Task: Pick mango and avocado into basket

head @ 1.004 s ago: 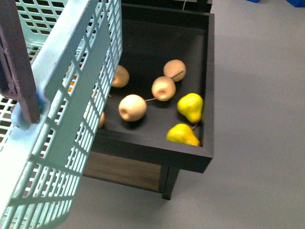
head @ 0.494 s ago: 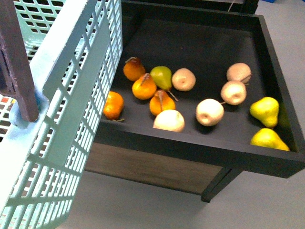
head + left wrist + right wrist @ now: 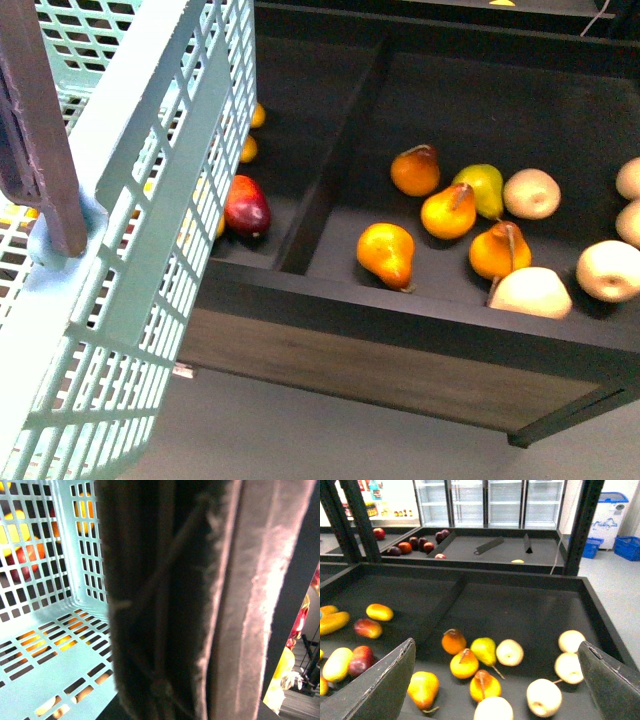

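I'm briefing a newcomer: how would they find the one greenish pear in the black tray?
Look in the black tray, in the compartment right of its divider. Amid the orange pears sits the green pear, the only yellow-green fruit in that cluster.

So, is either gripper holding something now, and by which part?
Right gripper: open, empty. The basket hangs by its brown handle, which fills the left wrist view; the grip itself is hidden.

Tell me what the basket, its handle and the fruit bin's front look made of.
Basket: moulded plastic, light teal, semi-matte; uniform slotted grid with rounded edges. Handle: likely plastic too, brown, matte, scuffed. Bin front: wood or wood-look laminate, brown grain visible; its rim is matte black.
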